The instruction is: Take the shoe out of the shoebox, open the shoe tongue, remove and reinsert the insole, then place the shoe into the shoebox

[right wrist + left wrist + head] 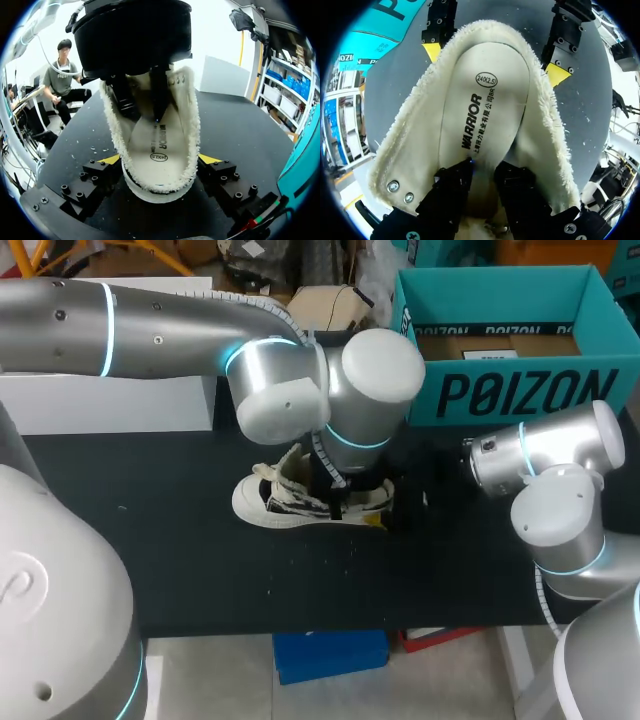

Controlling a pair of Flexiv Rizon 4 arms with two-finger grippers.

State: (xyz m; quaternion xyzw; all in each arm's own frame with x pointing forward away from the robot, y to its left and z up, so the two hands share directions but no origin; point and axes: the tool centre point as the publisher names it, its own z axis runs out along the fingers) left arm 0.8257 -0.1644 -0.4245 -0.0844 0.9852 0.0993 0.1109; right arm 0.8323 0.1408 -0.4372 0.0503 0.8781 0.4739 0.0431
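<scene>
Standing sole-down near the middle of the black tabletop [150,540], the white fleece-lined shoe [300,502] is out of the teal cardboard shoebox [510,390], which is set well apart at the far right edge. The shoe mouth gapes wide. The cream printed insole [485,100] is seen lying flat inside, heel end fully exposed. The right pincer [159,159] is pinched on the shoe heel, one yellow tip pressed to each side. The left pincer [484,170] is sunk from above into the shoe, down on the insole toward the toe. Whether it is clamped on the insole cannot be told.

Step judged: insole work, either lift-out or press-back, not decidable from this. If lift-out, a firm pinch on the insole edge and a pull up and back toward the heel are called for, with the heel kept braced. If press-back, the insole needs flattening down before the shoe is boxed.
</scene>
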